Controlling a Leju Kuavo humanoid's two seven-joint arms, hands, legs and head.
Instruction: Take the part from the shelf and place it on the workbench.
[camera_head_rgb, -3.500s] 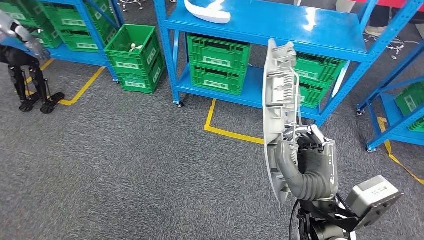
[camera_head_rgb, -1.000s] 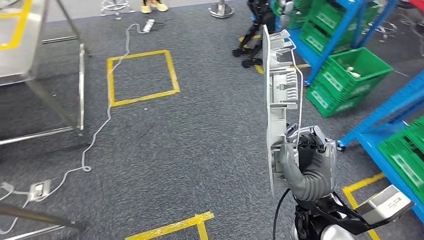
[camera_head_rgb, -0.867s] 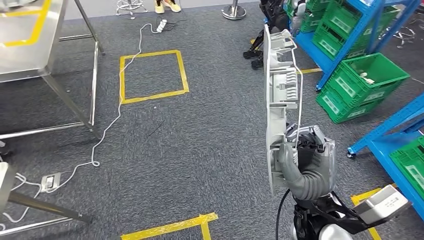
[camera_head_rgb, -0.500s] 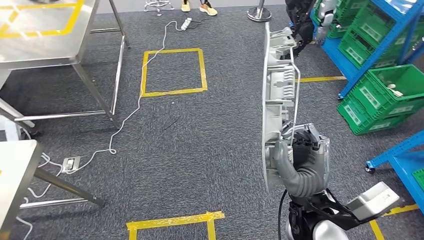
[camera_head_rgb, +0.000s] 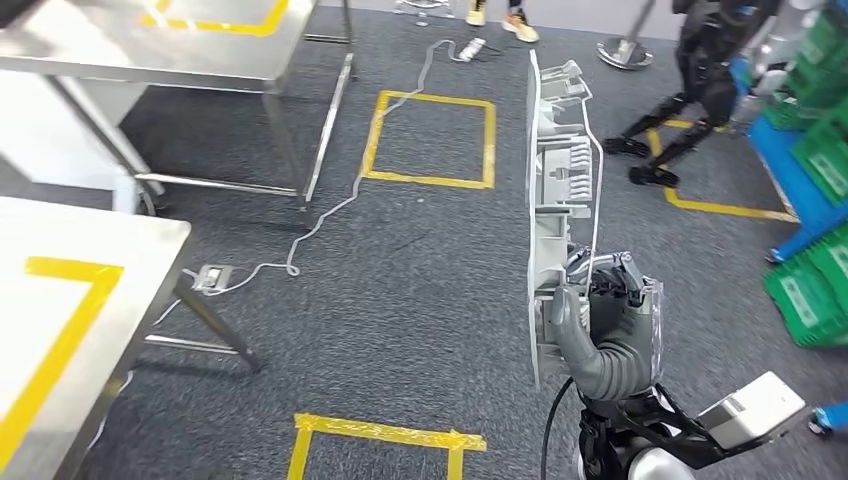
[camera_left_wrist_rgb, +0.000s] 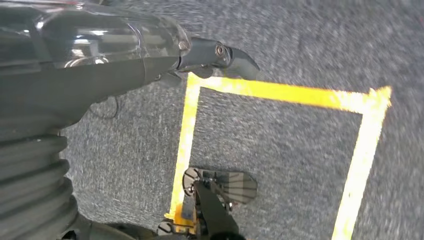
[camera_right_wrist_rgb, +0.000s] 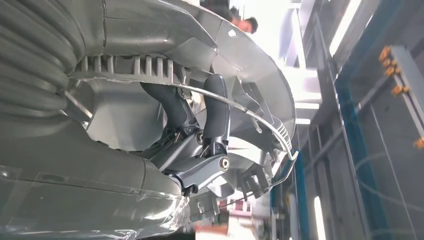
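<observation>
Head view, part (camera_head_rgb: 556, 190) upright, gripped by right robot hand (camera_head_rgb: 610, 325)

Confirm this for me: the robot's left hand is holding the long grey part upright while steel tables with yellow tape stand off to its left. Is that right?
Not quite. In the head view it is the right hand that grips the long grey part, held upright. The rest stands: steel tables with yellow tape stand off to the robot's left.

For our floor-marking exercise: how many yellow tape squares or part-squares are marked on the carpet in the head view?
3: a complete yellow square ahead beyond the cable, a partial one at the bottom edge, and a partial one at the right by the other robot's feet. Others may lie outside view.
</observation>
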